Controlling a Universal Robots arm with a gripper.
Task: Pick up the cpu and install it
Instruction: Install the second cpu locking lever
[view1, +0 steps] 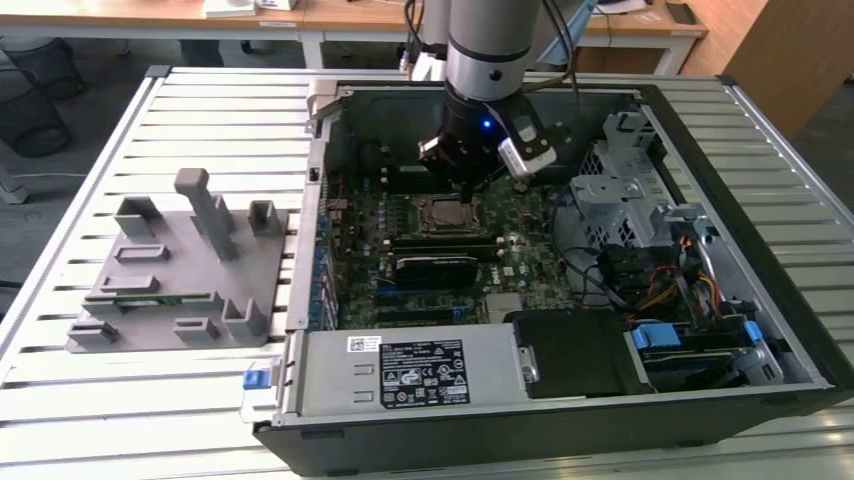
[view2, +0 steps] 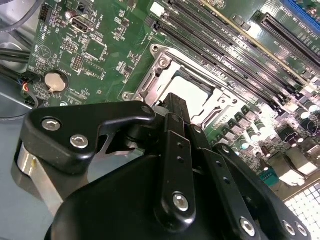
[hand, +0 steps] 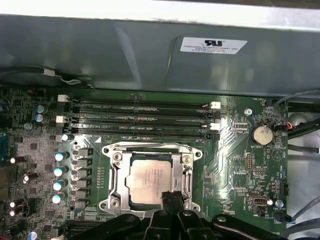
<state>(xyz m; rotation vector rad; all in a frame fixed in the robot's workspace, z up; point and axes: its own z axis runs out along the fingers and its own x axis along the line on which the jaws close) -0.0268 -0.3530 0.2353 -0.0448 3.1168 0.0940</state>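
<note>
we see the cpu (hand: 149, 181) lying flat inside the metal frame of the motherboard socket (hand: 114, 176), its pale silver top facing up. in the first wrist view the black tip of the end effector (hand: 170, 199) covers one edge of the chip, so that edge is hidden from us. its fingers look drawn close together, with nothing visibly gripped between them, though their very ends are hard to make out. in the second wrist view the black linkage of the end effector (view2: 172, 112) blocks much of the socket (view2: 165, 70) and we catch just a pale patch of the cpu (view2: 192, 92) beyond it.

faint print sits on the chip's top, too small for us to read. a white label (hand: 213, 45) on the grey case wall carries a mark and lines of text that we cannot make out. a round coin battery (hand: 260, 134) lies on the green motherboard (hand: 235, 165) beside the socket, and long dark memory slots (hand: 140, 117) run between the socket and the case wall.

in the exterior view the arm (view1: 491, 40) reaches down into the open computer case (view1: 534, 440) on the slatted bench (view1: 214, 110), with the end effector (view1: 470, 185) just above the socket (view1: 446, 212); the arm's upper part is cut off by the frame. a grey plastic holder (view1: 180, 270) stands on the bench toward the exterior view's left, well apart from the case. a label (view1: 424, 372) on the power supply (view1: 400, 375) is unreadable.
</note>
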